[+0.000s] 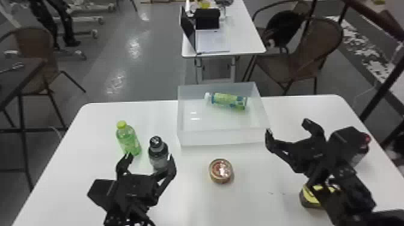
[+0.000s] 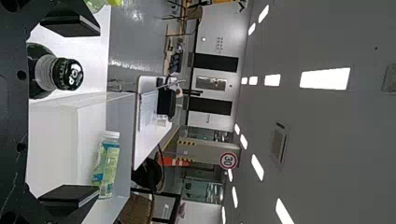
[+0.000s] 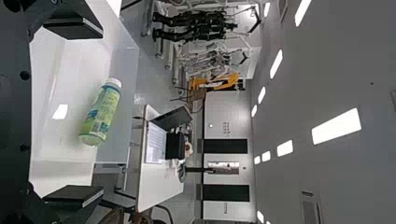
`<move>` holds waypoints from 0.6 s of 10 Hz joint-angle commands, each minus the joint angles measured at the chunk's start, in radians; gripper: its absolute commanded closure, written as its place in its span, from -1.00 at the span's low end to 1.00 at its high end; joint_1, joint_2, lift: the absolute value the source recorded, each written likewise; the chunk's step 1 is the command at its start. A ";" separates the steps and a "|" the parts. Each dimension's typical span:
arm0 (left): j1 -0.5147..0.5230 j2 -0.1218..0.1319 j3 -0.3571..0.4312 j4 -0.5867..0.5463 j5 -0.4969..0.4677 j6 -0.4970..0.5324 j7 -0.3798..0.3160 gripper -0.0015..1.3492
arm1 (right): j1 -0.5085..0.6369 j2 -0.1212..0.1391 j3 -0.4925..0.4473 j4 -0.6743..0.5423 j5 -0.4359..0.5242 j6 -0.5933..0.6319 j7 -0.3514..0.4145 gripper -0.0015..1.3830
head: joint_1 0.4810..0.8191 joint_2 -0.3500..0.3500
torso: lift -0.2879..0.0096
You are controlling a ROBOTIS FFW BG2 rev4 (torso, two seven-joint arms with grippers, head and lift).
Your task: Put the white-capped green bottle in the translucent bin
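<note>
The white-capped green bottle (image 1: 230,101) lies on its side inside the translucent bin (image 1: 223,137), its cap toward the bin's left wall. My right gripper (image 1: 287,127) is open above the table, to the right of the bin's near corner. My left gripper (image 1: 149,156) stands open near the black-capped bottle, left of the bin and closer to the front. In the left wrist view, the left gripper (image 2: 70,114) has its fingers wide apart, with the white-capped bottle (image 2: 106,164) farther off. In the right wrist view, the right gripper (image 3: 74,112) is spread, the bottle (image 3: 101,112) beyond it.
A green bottle with a yellow-green cap (image 1: 128,138) and a black-capped bottle (image 1: 158,153) stand at the left. A round tin (image 1: 221,171) sits in front of the bin. A yellow and black object (image 1: 315,195) and a dark item (image 1: 362,147) are by the right arm.
</note>
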 commanded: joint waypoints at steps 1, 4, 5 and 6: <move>0.013 -0.003 0.003 -0.005 -0.007 -0.002 0.007 -0.83 | 0.122 0.003 -0.027 -0.101 0.051 0.020 -0.016 -0.82 | 0.27 0.12 | 0.62; 0.042 -0.003 0.012 -0.035 -0.028 0.014 0.029 -0.83 | 0.263 0.035 -0.033 -0.179 0.075 0.020 -0.084 -0.82 | 0.27 0.11 | 0.62; 0.054 -0.003 0.015 -0.043 -0.028 0.017 0.039 -0.83 | 0.282 0.039 -0.035 -0.185 0.068 0.018 -0.136 -0.82 | 0.27 0.10 | 0.62; 0.054 -0.003 0.014 -0.045 -0.033 0.020 0.041 -0.83 | 0.283 0.046 -0.033 -0.173 0.057 0.012 -0.139 -0.82 | 0.27 0.08 | 0.62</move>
